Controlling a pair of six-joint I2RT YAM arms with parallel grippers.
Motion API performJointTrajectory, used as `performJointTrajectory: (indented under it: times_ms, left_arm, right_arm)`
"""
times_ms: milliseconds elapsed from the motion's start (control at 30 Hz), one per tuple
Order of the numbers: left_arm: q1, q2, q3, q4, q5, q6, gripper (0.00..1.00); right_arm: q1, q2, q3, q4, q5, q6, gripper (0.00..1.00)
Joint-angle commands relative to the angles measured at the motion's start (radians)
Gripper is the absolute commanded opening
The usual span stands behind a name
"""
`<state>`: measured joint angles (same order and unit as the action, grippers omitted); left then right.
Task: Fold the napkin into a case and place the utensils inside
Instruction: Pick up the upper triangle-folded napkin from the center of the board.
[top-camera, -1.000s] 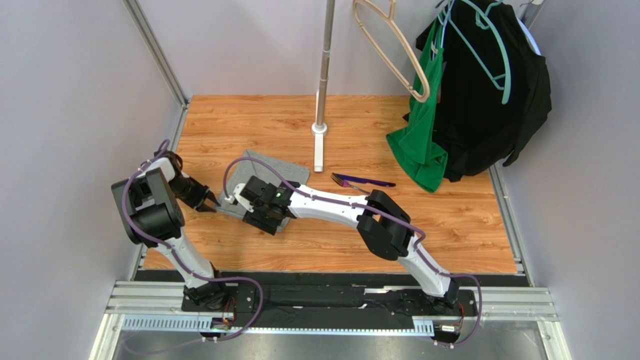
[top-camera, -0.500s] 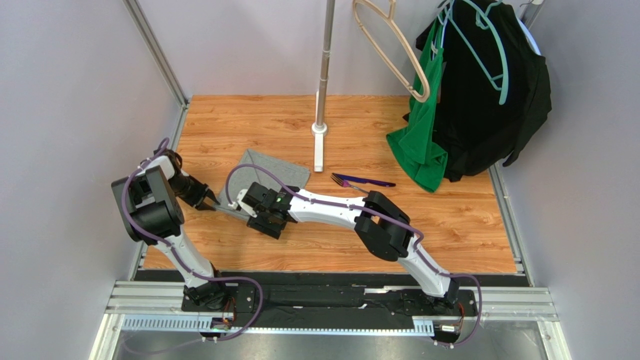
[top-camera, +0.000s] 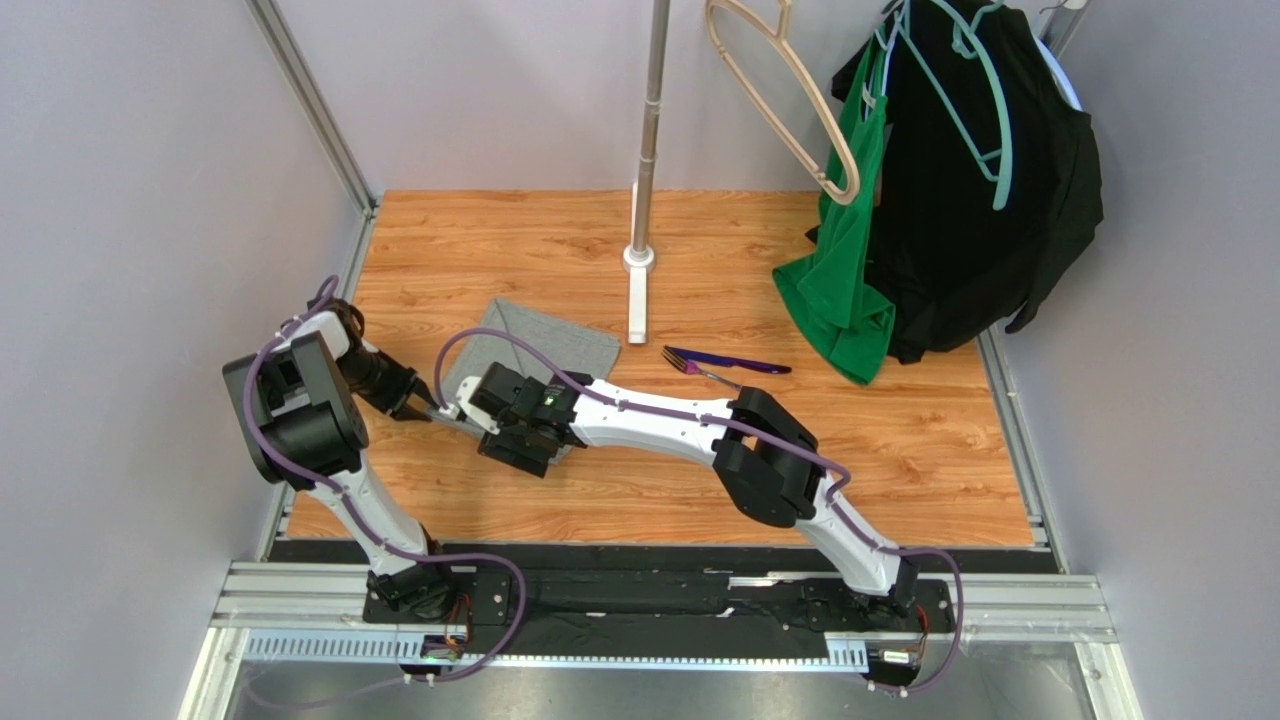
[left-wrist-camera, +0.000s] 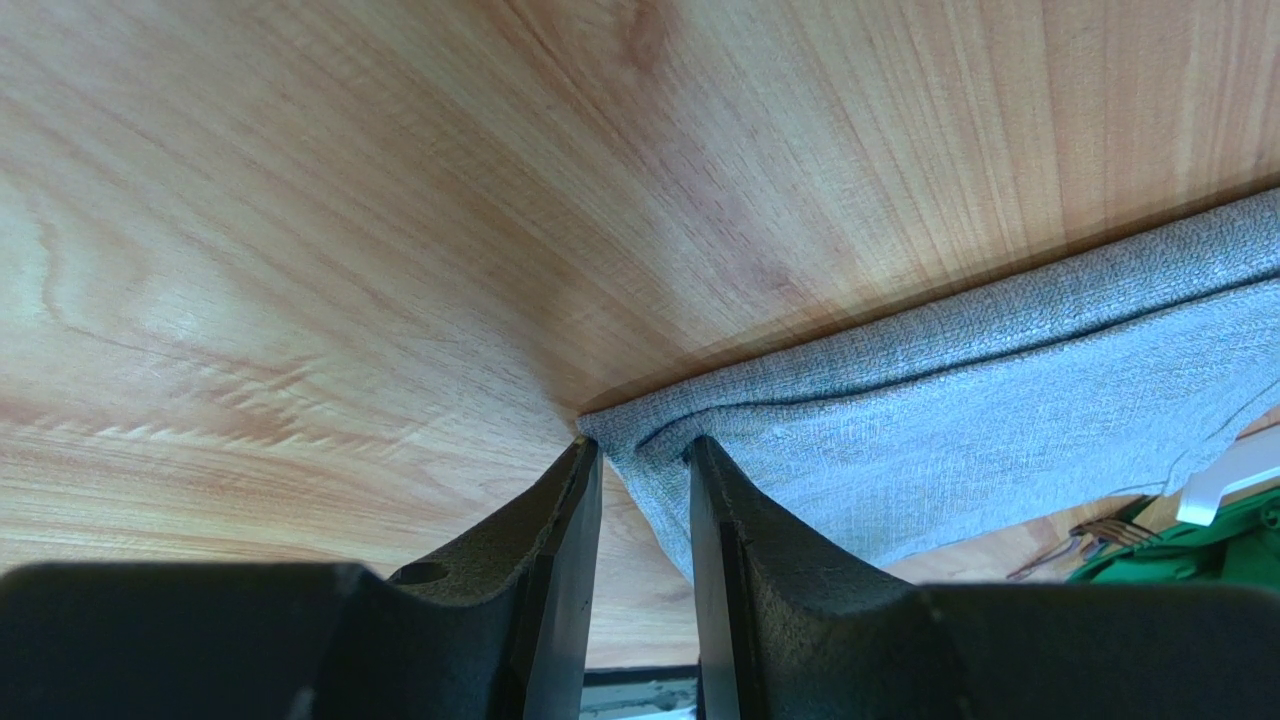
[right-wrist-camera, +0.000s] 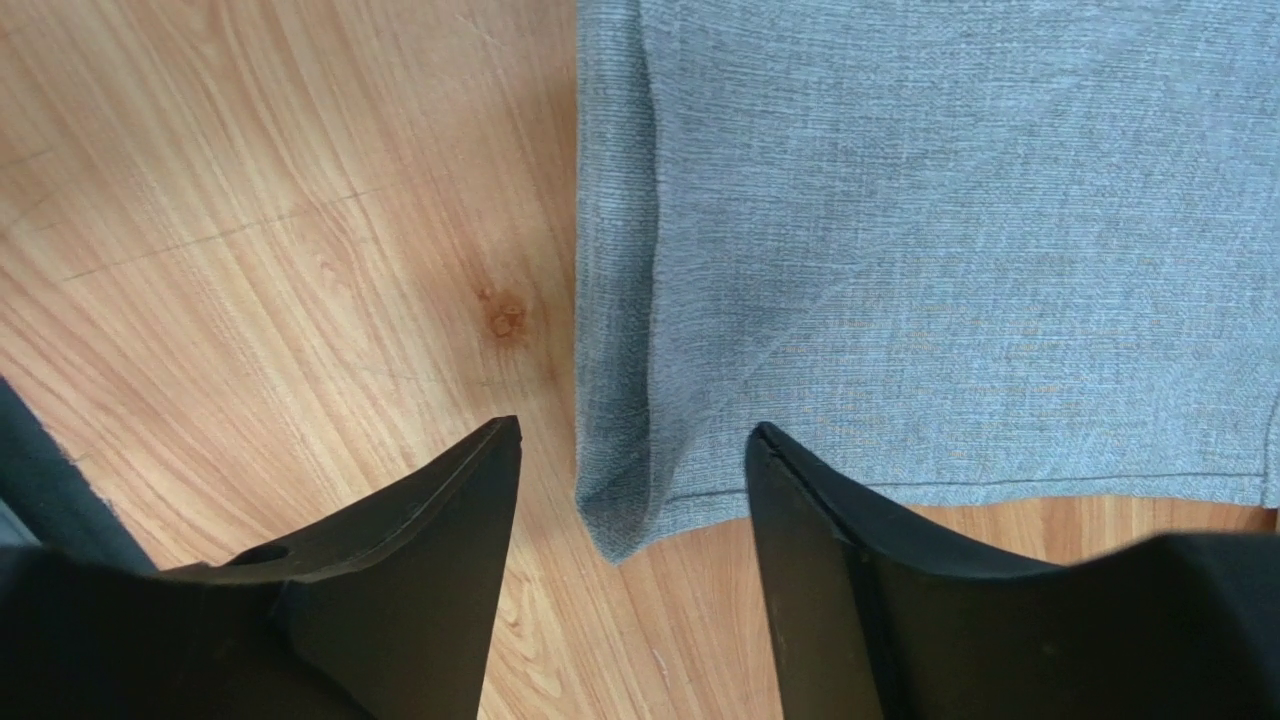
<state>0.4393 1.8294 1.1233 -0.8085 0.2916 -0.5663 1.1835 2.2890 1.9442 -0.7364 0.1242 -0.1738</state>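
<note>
The heather-grey napkin (top-camera: 559, 336) lies folded on the wooden table, left of centre. My left gripper (left-wrist-camera: 643, 444) sits low at its near-left corner (left-wrist-camera: 616, 431), jaws slightly apart; the corner lies between the tips and the cloth (left-wrist-camera: 962, 405) runs off to the right. My right gripper (right-wrist-camera: 631, 435) hangs open just above another corner (right-wrist-camera: 613, 528) of the napkin (right-wrist-camera: 932, 225), a folded hem between its fingers, touching nothing. In the top view the two grippers (top-camera: 430, 408) (top-camera: 504, 438) are close together. The utensils (top-camera: 724, 363), one dark purple piece and a fork, lie right of the napkin.
A metal pole on a white foot (top-camera: 640, 278) stands behind the napkin. A green garment (top-camera: 839, 293) and a black garment (top-camera: 977, 195) hang at the back right, with a beige hanger (top-camera: 789, 105) beside them. A wall and rail (top-camera: 323, 135) border the left.
My right arm has hardly moved over the napkin, near the left gripper. The left arm has stayed in place.
</note>
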Motion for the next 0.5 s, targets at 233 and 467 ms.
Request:
performJointTrajectory:
  times_ms: [233, 467]
  left_arm:
    - [0.010, 0.004, 0.036, 0.014, 0.000, 0.019, 0.37]
    - [0.010, 0.014, 0.056, 0.005, -0.005, 0.019, 0.37]
  right_arm:
    - [0.007, -0.010, -0.004, 0.015, -0.035, -0.003, 0.50]
    - [0.007, 0.018, -0.051, 0.023, -0.029, -0.010, 0.46]
